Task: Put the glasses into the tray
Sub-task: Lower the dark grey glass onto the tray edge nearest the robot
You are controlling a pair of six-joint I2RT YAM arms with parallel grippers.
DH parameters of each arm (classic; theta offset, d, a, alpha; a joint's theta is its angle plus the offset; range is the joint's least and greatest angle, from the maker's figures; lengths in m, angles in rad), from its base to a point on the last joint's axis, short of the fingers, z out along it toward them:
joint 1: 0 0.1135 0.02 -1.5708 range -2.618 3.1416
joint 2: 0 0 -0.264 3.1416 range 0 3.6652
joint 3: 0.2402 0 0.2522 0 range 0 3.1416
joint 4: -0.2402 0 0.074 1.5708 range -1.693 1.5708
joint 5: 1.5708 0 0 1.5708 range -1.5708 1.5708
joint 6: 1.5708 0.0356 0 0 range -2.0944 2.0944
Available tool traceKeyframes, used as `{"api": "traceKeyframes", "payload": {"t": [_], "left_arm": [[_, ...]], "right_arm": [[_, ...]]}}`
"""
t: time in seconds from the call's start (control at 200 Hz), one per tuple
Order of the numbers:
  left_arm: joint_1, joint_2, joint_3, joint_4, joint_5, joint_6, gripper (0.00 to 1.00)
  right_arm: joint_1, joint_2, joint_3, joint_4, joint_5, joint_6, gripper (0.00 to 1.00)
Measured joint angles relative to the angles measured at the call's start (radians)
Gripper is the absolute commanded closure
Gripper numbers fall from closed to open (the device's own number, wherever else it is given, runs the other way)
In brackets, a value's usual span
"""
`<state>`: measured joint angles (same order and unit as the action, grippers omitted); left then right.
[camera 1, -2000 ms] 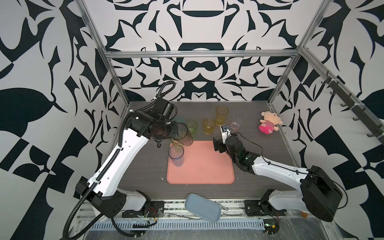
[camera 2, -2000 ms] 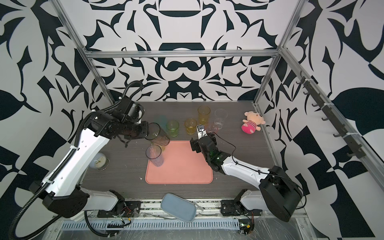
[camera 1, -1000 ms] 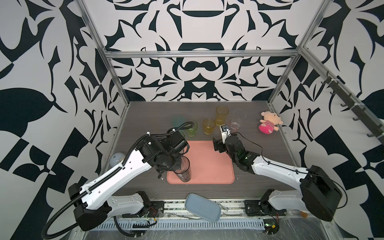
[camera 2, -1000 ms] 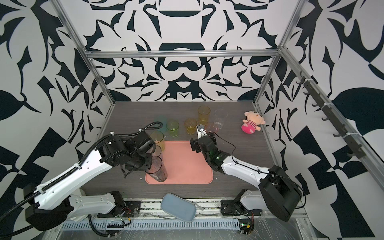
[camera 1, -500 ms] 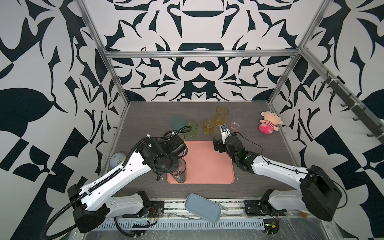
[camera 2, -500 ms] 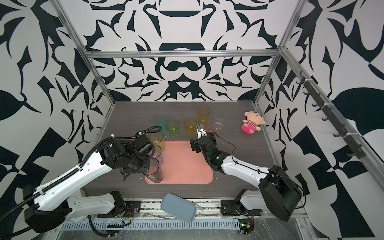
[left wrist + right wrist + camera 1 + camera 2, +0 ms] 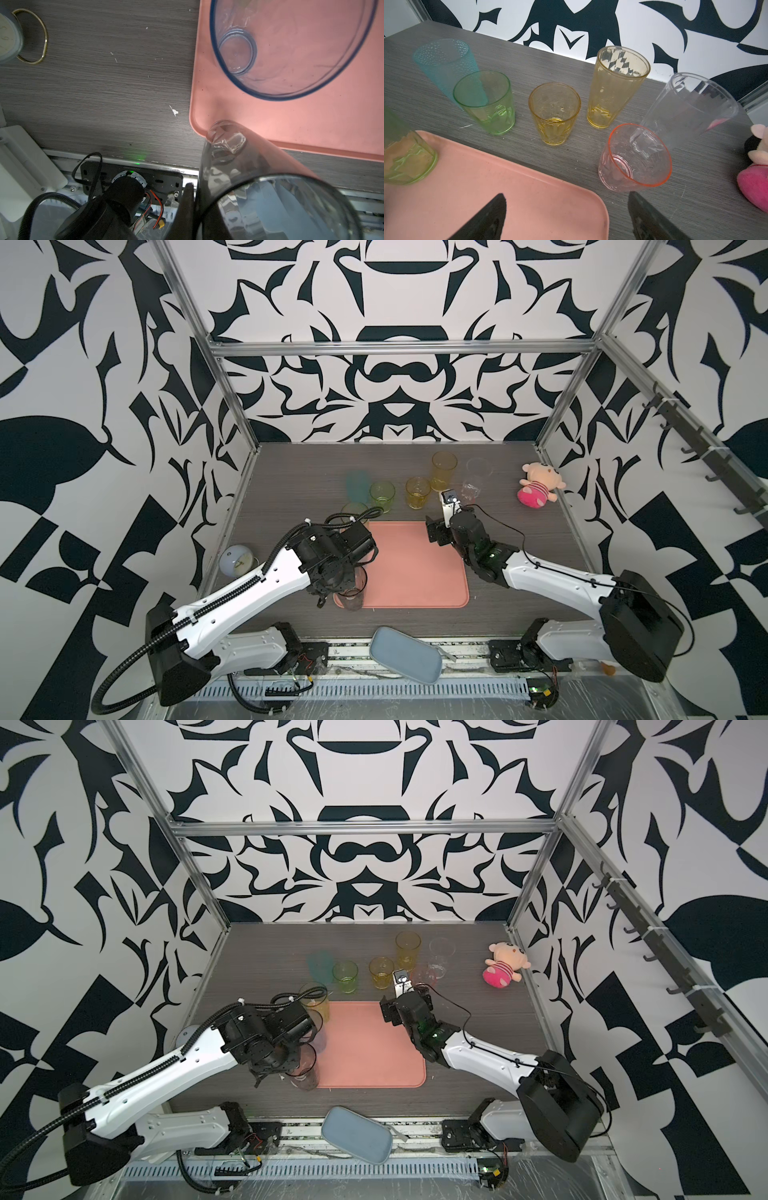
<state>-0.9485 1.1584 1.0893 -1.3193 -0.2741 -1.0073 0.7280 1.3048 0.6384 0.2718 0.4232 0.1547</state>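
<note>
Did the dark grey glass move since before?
Yes. The smoky grey glass came from beyond the far left corner of the tray toward the front, to its near left corner.

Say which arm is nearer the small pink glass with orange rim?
Right. The right gripper hovers beside the pink glass; the left gripper holds a smoky grey tumbler across the salmon tray.
</note>
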Motion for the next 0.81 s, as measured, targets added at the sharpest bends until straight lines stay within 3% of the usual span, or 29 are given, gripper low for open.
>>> {"api": "traceKeyframes", "payload": {"t": [0.805], "left_arm": [[0.0,-0.002,-0.106,0.116,-0.049,-0.059,1.0]], "right_arm": [[0.0,0.021,0.017,-0.014,0.0,0.004,0.06]]}}
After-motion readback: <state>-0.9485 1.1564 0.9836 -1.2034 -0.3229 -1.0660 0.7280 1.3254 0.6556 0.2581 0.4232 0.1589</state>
